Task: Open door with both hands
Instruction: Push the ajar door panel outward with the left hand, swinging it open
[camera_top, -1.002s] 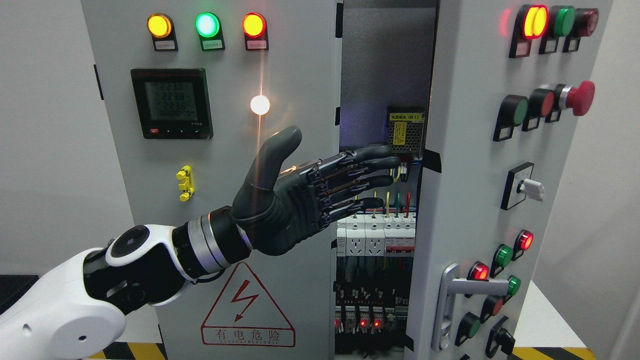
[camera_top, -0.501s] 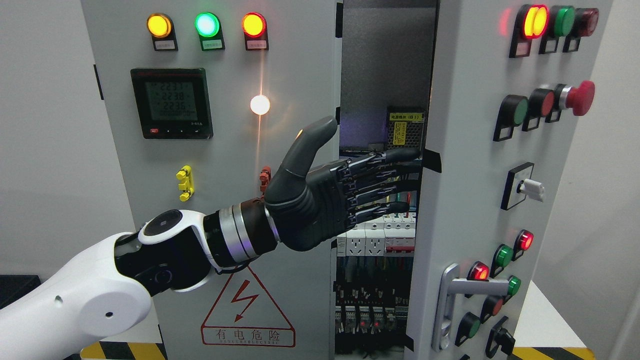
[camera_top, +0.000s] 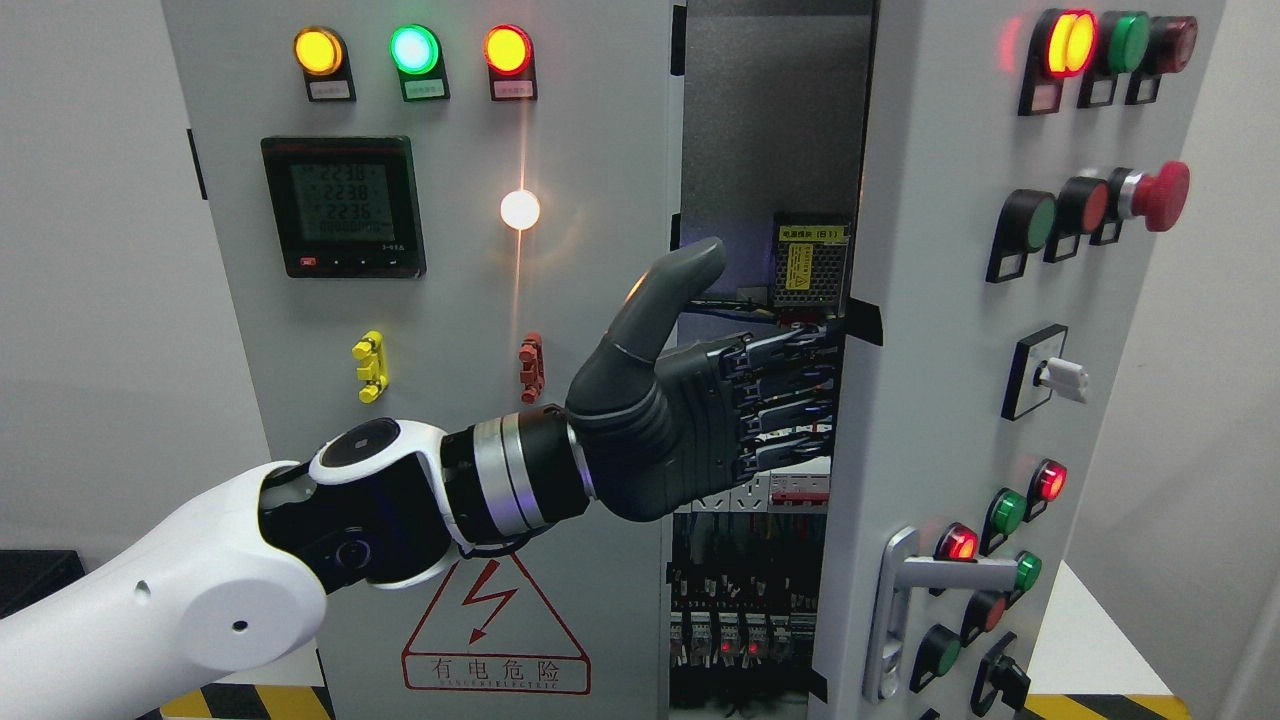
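The grey cabinet's right door (camera_top: 930, 330) stands ajar, with a dark gap (camera_top: 770, 130) showing the wiring and breakers inside. My left hand (camera_top: 775, 350), dark grey on a white arm, reaches across from the lower left into that gap. Its four fingers (camera_top: 785, 400) lie straight and pass behind the right door's inner edge, which hides their tips. The thumb (camera_top: 665, 295) points up, apart from the door. The hand is open and grasps nothing that I can see. The left door (camera_top: 450, 300) is closed. My right hand is out of view.
A silver lever handle (camera_top: 905, 590) sits low on the right door among lamps and buttons, with a red mushroom button (camera_top: 1160, 195) jutting out higher up. The left door carries a meter (camera_top: 343, 205), three lamps and a warning triangle (camera_top: 495, 625).
My left hand has moved right and slightly down, from in front of the left door's edge into the gap. Its fingertips have slid behind the right door's edge.
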